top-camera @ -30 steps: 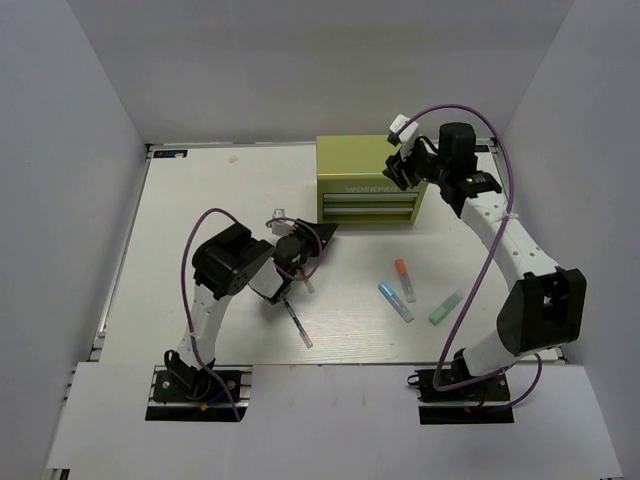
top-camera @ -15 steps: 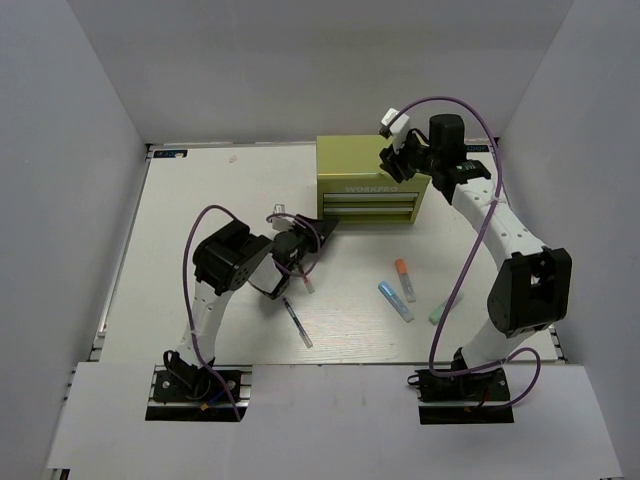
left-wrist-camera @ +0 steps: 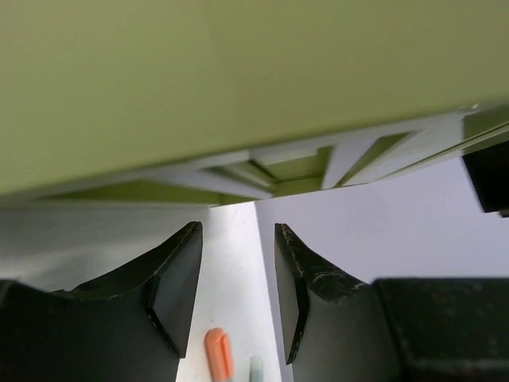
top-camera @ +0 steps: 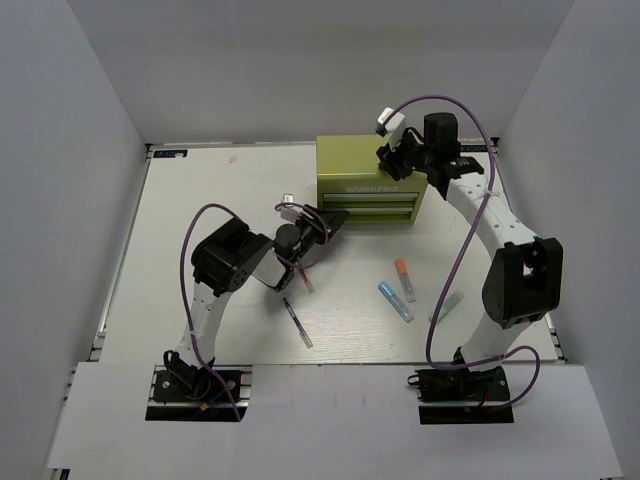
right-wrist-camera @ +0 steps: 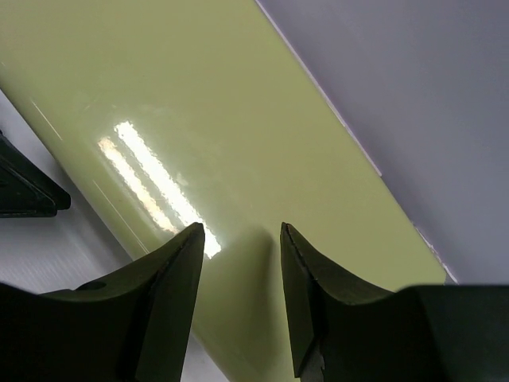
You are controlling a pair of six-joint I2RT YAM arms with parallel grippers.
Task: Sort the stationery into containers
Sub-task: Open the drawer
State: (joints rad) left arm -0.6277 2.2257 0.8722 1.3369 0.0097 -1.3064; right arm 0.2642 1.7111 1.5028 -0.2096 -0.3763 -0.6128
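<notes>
The olive tool chest (top-camera: 366,160) stands at the back centre, both front drawers shut. My left gripper (top-camera: 331,221) is open and empty, just in front of the chest's lower left corner. In the left wrist view (left-wrist-camera: 237,278) the chest's front and a silver drawer handle (left-wrist-camera: 270,171) fill the top. My right gripper (top-camera: 392,165) is open and empty over the chest's top right. In the right wrist view (right-wrist-camera: 241,263) it hovers close above the glossy lid (right-wrist-camera: 238,119). An orange-capped marker (top-camera: 404,279), a blue marker (top-camera: 394,300) and a pale green stick (top-camera: 446,306) lie to the front right.
A thin dark-tipped pen (top-camera: 297,322) lies in front of the left arm, and another small pen (top-camera: 303,283) lies by its wrist. White walls close in the table on three sides. Purple cables loop from both arms.
My left gripper has moved back and to the right, up to the chest's drawers. My right gripper has shifted left and back over the chest's lid. The stationery has not moved.
</notes>
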